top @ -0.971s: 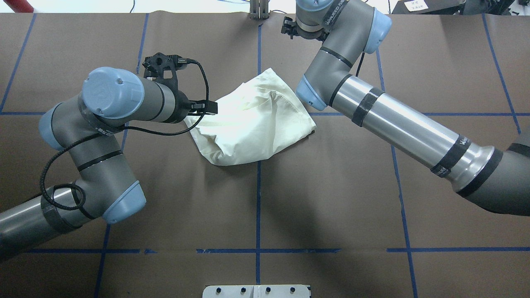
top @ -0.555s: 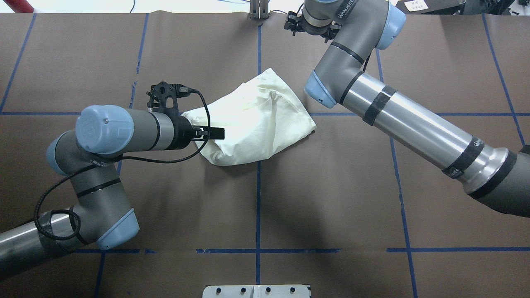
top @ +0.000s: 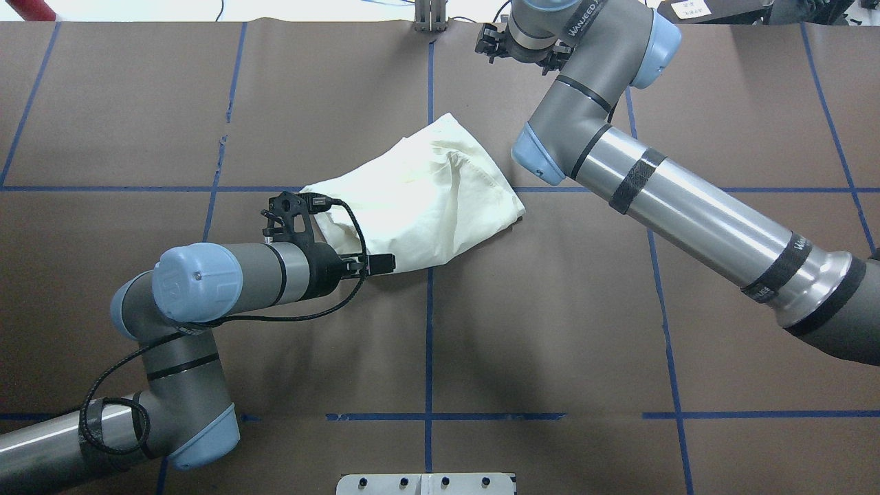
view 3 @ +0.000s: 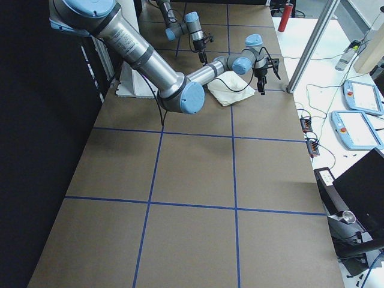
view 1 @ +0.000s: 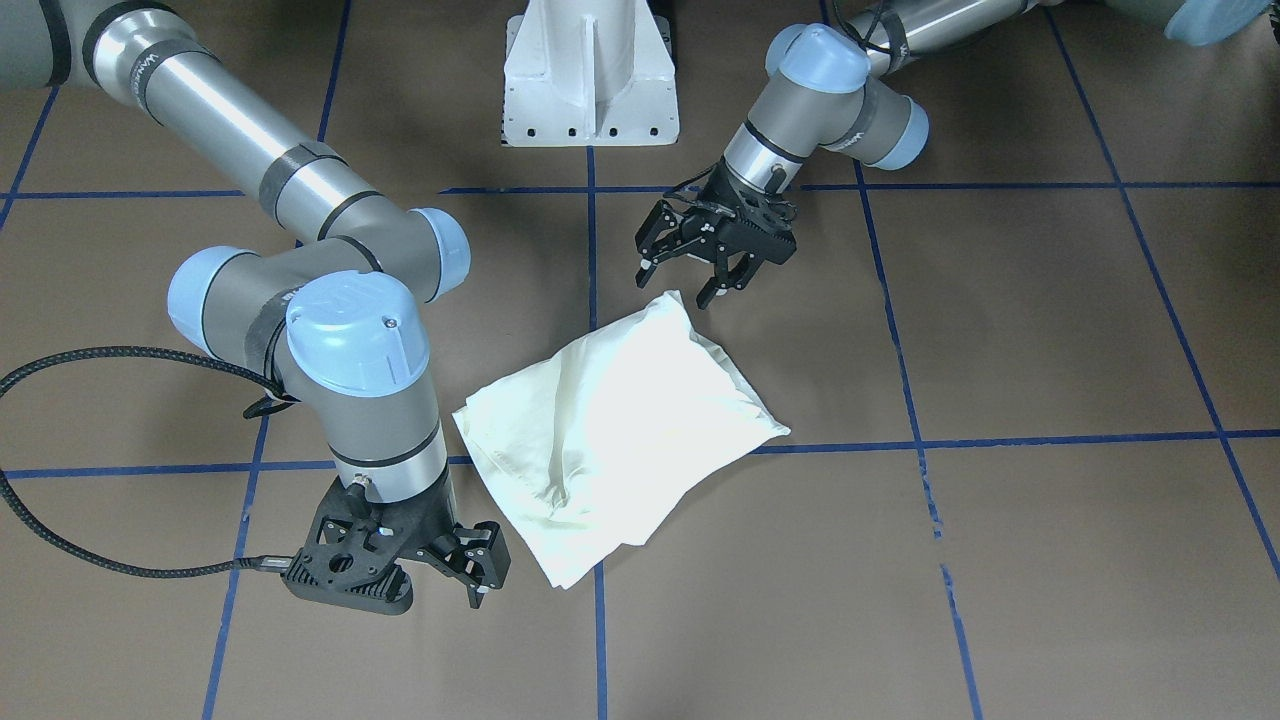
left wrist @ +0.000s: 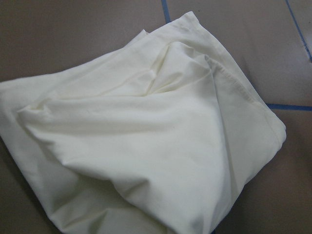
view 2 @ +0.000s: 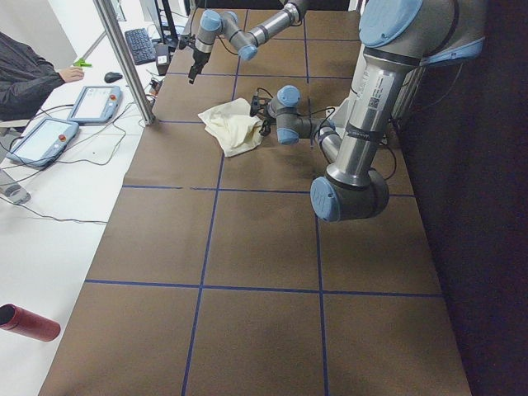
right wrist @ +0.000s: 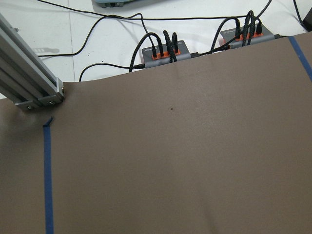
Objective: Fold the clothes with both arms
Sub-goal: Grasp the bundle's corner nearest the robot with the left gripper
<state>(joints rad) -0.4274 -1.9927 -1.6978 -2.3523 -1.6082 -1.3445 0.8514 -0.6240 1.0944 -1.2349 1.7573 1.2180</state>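
The cream fabric long-sleeved T-shirt [view 1: 610, 440] lies as a loose folded bundle, plain side up, on the brown paper-covered table [view 1: 1050, 320], across 2 crossing blue tape lines [view 1: 1000, 438]. In the front-facing view the black left gripper [view 1: 688, 285] hangs at 1 o'clock from the bundle, just beside its corner, jaws spread and empty. The black right gripper [view 1: 482, 578] is at 7 o'clock, also spread and holding nothing.

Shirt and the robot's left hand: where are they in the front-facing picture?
shirt [view 1: 610, 420], exterior front-facing view, middle of the folded cream cloth.
left hand [view 1: 690, 278], exterior front-facing view, midway between its open fingertips.
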